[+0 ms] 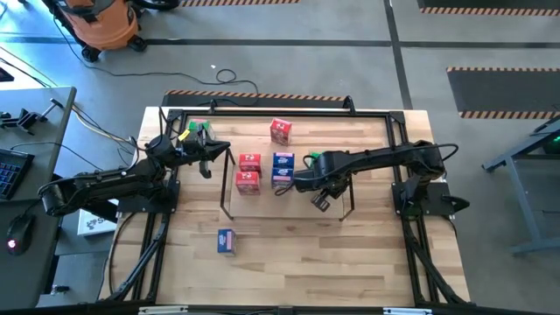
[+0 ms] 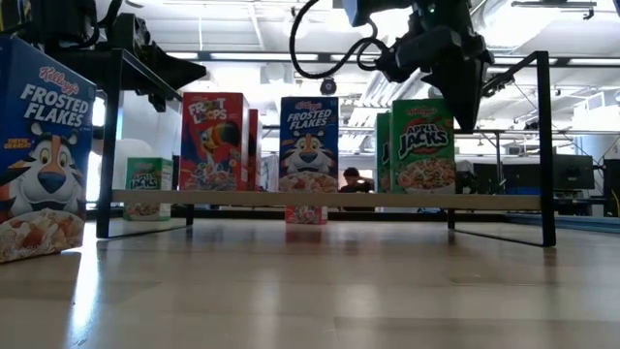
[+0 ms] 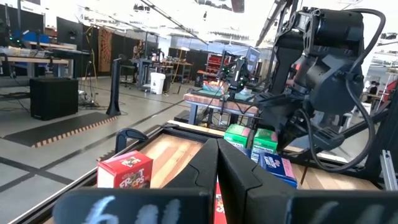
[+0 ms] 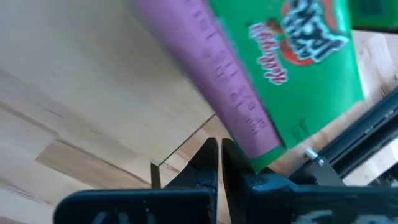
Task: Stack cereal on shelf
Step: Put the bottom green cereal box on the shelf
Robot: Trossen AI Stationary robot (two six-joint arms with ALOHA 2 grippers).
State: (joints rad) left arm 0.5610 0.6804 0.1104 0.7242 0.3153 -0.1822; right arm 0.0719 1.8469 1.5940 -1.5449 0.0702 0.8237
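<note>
Red and blue cereal boxes (image 1: 249, 171) lined up inside the wire shelf (image 1: 229, 210) from above. Low down: right fingers (image 2: 465, 116) pinched empty beside the green box (image 2: 422, 145) (could topple it). Left fingers (image 3: 217, 168) likewise pinched empty, waiting at the counter (image 1: 306, 254) edge.

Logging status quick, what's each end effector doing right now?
Left end effector: closed, holding nothing, at the table's left side.
Right end effector: closed, empty, beside a green cereal box on the shelf.
</note>
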